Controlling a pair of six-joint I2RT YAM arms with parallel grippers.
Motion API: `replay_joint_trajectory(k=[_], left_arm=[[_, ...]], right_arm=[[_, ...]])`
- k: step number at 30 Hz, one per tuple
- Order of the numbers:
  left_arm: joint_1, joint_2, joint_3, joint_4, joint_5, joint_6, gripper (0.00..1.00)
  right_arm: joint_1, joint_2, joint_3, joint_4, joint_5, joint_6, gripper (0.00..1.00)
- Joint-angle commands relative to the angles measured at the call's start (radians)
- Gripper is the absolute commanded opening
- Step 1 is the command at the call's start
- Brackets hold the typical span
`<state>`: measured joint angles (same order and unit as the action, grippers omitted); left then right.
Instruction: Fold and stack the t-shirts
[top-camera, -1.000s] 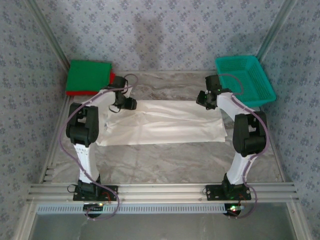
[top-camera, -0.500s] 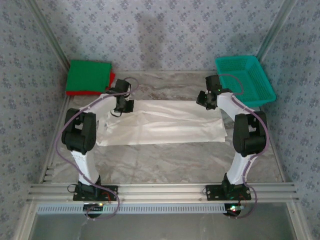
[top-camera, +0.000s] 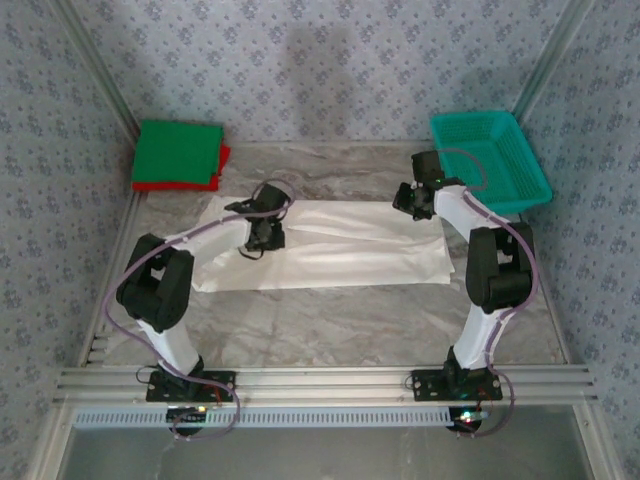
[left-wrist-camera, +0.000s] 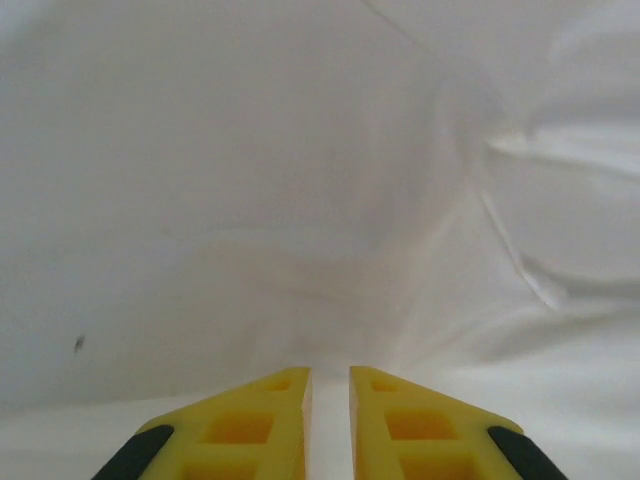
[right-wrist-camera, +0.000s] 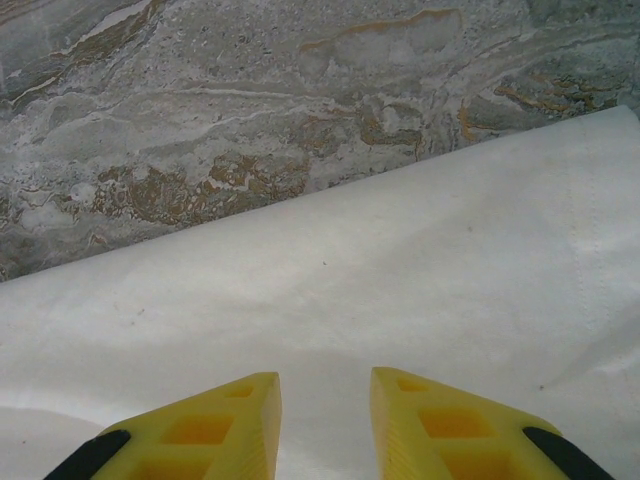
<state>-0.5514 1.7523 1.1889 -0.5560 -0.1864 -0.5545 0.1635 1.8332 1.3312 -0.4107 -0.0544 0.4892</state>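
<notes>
Off-white t-shirt (top-camera: 340, 245), wrinkled, spread flat across the middle of the tabletop (top-camera: 330, 320), nearer its far edge. Green t-shirt (top-camera: 178, 150), folded square, lies on the folded red t-shirt (top-camera: 160, 186) at the far left corner; a teal mesh basket (top-camera: 530, 185) stands at the far right corner. Left hand (top-camera: 265, 235) is over the left half of the off-white cloth, its 2 fingers nearly together; whether cloth is pinched cannot be told. Right hand (top-camera: 412, 200) sits at the shirt's far right edge, fingers narrowly apart above the cloth. Compared with 1 second ago, the left hand has moved from the shirt's far left edge towards its middle; the right hand has not moved.
</notes>
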Motion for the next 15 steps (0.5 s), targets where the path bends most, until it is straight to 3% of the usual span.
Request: replay_joint_trajectory(k=[1, 5, 7, 12, 15], left_arm=[[-0.040, -0.068, 0.046, -0.117, -0.081, -0.076, 0.17], [-0.050, -0.168, 0.049, -0.190, -0.156, -0.051, 0.18], [-0.037, -0.209, 0.037, -0.160, -0.177, -0.008, 0.24], [0.101, -0.169, 0.024, -0.097, -0.034, 0.080, 0.42], [0.136, -0.119, 0.014, -0.011, 0.056, 0.187, 0.39]], right_arm=[[-0.003, 0.017, 0.005, -0.007, -0.018, -0.017, 0.32], [-0.004, 0.018, 0.012, -0.007, -0.014, -0.021, 0.32], [-0.003, 0.021, 0.012, -0.001, -0.014, -0.020, 0.33], [0.003, 0.023, 0.012, 0.003, -0.029, -0.015, 0.33], [0.007, 0.015, -0.003, 0.009, -0.024, -0.015, 0.33]])
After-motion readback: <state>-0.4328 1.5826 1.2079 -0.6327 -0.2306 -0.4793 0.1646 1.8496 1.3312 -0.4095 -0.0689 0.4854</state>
